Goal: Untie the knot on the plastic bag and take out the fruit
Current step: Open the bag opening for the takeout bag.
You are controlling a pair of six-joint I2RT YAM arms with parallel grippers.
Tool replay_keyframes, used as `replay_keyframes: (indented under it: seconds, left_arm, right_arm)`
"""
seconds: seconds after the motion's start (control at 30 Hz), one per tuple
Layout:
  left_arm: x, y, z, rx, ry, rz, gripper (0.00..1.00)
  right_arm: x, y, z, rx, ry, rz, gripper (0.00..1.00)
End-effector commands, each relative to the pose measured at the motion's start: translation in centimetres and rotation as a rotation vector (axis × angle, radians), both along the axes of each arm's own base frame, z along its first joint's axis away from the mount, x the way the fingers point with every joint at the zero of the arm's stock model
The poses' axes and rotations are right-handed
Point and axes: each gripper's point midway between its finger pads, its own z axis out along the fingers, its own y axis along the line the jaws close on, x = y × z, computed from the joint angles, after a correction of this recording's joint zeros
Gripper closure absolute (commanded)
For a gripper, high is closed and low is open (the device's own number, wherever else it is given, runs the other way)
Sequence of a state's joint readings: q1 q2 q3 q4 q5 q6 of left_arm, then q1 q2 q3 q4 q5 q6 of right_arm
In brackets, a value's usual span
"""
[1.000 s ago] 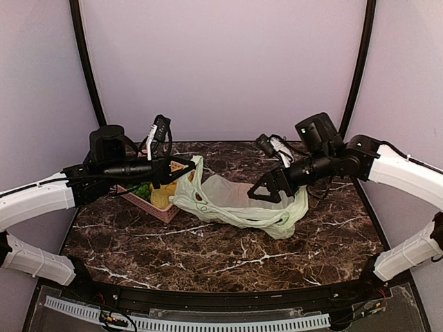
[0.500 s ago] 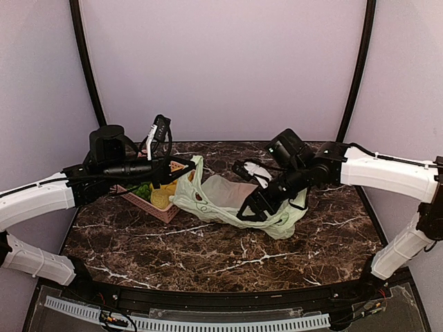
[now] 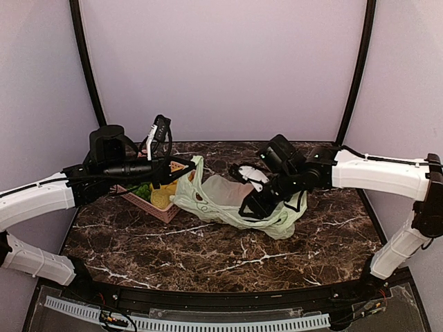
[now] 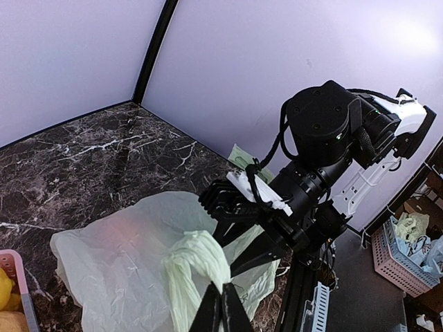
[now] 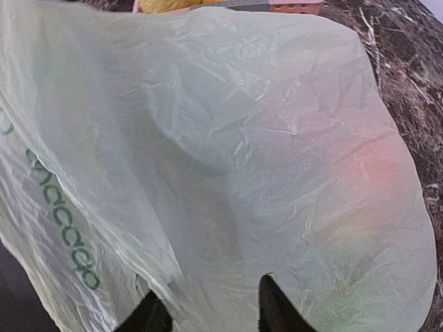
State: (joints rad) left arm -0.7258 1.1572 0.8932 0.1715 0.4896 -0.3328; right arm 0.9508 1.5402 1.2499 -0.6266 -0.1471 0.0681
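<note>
The pale green plastic bag (image 3: pixel 228 200) lies on the marble table with one handle pulled up to the left. My left gripper (image 3: pixel 190 166) is shut on that twisted handle (image 4: pixel 197 259), its tips (image 4: pixel 221 304) pinched together on it. My right gripper (image 3: pixel 250 207) is lowered onto the bag's right part. Its jaws (image 5: pixel 211 308) stand apart with bag film bulging between the fingertips (image 5: pixel 273 308). The fruit shows only dimly through the plastic: an orange glow (image 5: pixel 377 166), a greenish patch (image 5: pixel 346 290) and a brownish shadow (image 5: pixel 228 207).
A pink basket (image 3: pixel 156 207) with yellow and green pieces stands left of the bag, under my left arm. Its rim also shows in the wrist views (image 5: pixel 297 7) (image 4: pixel 10 266). Dark poles and lilac walls close in the back.
My right arm has swung left and down onto the bag, and its jaws have narrowed. The left arm and the handle it holds have not moved.
</note>
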Motion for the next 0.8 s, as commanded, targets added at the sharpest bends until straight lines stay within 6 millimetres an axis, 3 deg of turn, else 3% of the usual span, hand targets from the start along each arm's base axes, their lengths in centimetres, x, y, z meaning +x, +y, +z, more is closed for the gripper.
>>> replay_keyframes:
  seconds: [0.0,0.1,0.23,0.53,0.77]
  left_arm:
    - [-0.5,0.4,1.0,-0.017,-0.035,-0.010,0.99]
    - [-0.5,0.5,0.7,-0.005,-0.033,-0.002,0.99]
    - [-0.6,0.9,0.8,-0.003,-0.037,0.009,0.99]
    - [-1.2,2.4,-0.2,0.024,-0.022,0.059,0.99]
    - [-1.4,3.6,-1.4,0.062,-0.008,0.101,0.99]
  right_arm:
    - [2.1,0.5,1.2,0.014,-0.109,-0.067,0.72]
    - [3.8,0.1,2.9,0.015,-0.183,-0.129,0.89]
    - [7.3,-1.5,5.9,0.035,-0.254,-0.246,1.00]
    - [16.0,-7.6,10.7,0.106,-0.276,-0.517,1.00]
    - [18.5,-9.6,12.8,0.178,-0.265,-0.586,1.00]
